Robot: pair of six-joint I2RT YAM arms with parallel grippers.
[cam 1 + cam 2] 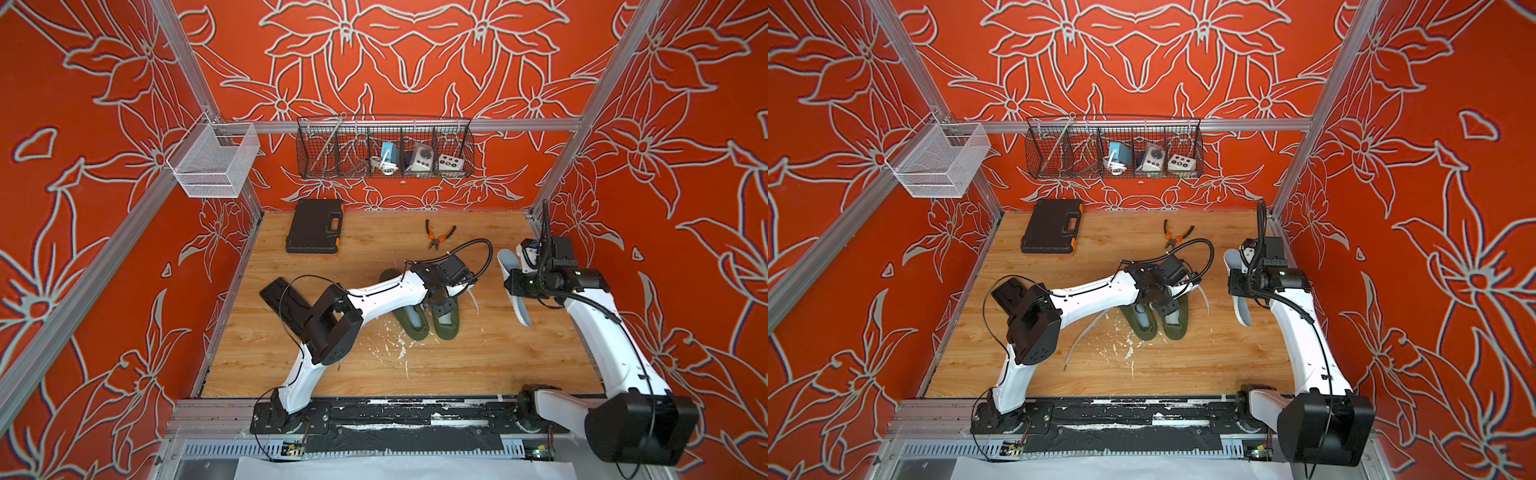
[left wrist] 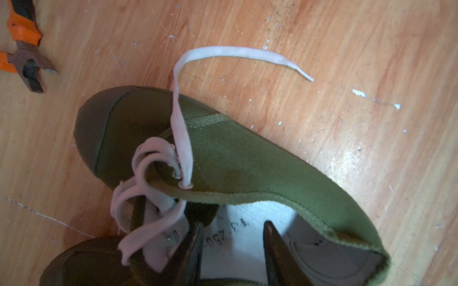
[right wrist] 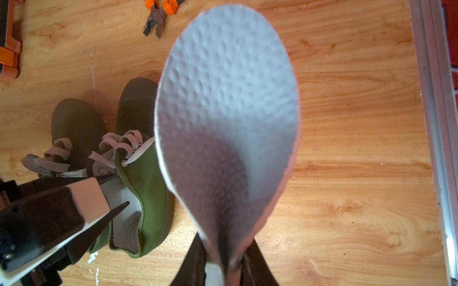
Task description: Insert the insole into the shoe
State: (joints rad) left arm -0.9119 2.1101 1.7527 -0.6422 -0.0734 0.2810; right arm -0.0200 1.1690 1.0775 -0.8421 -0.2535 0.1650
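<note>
Insole (image 3: 223,111), grey and dimpled, hangs over the wooden table (image 1: 478,365) at 3 o'clock from the green canvas shoe (image 1: 448,326), clamped in the right tool (image 3: 225,247), while the left tool (image 2: 233,222) holds its jaws apart above that shoe's opening.

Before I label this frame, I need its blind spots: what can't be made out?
Inside the green shoe's toe: left wrist view, hidden under laces.
The print inside that shoe: left wrist view, blurred, partly behind the left gripper.
The insole's gripped end: right wrist view, pinched in the right gripper, cut by the edge.
</note>
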